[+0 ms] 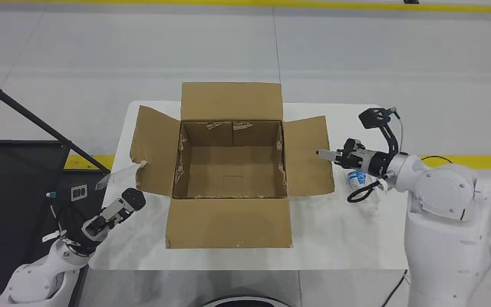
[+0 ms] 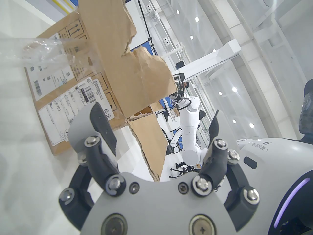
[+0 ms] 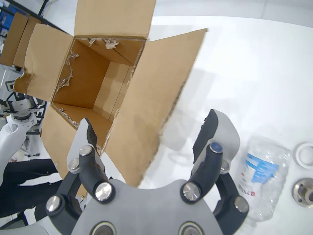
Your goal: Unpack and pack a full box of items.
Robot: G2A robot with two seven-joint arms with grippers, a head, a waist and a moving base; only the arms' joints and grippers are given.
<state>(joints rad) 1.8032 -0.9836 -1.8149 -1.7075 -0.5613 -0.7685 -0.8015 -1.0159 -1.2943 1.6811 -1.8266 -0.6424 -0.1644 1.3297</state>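
An open cardboard box (image 1: 230, 224) stands mid-table with all its flaps spread out and nothing inside. My right gripper (image 1: 323, 153) hovers open over the box's right flap (image 3: 156, 94), which lies beneath and between its fingers; in its own view the gripper (image 3: 149, 130) faces the bare box interior (image 3: 80, 81). A clear plastic water bottle (image 1: 354, 179) with a blue label lies on the table beside that arm, also seen close by (image 3: 261, 172). My left gripper (image 1: 136, 199) is open and holds nothing, off the table's front left corner, facing the box's labelled side (image 2: 61, 74).
A loose strip of clear tape (image 2: 44, 50) hangs from the torn left flap (image 1: 153, 153). A white ring (image 3: 304, 154) and a round metal part (image 3: 303, 192) lie next to the bottle. A black frame (image 1: 31, 115) stands left of the white table (image 1: 345, 245).
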